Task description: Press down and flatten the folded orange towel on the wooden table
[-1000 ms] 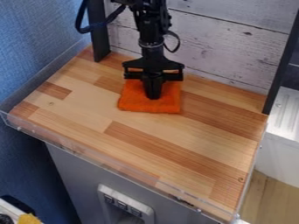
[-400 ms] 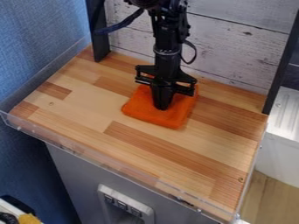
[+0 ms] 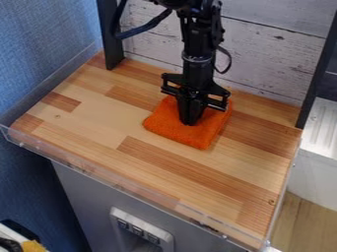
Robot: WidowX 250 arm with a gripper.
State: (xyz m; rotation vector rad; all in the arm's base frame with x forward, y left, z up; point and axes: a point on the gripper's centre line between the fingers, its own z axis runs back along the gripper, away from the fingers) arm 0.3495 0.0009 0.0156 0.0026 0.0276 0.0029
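Black gripper on orange cloth.
Its fingers are together, pointing down; the cloth lies on a wooden counter.

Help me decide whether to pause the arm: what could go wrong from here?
The black gripper is down on the orange cloth, so a sideways move might bunch or twist it. If it is pressing hard, it could strain the arm or mark the wooden top underneath.

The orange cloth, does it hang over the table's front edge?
No, the orange cloth lies on the wooden tabletop, back from its front edge.
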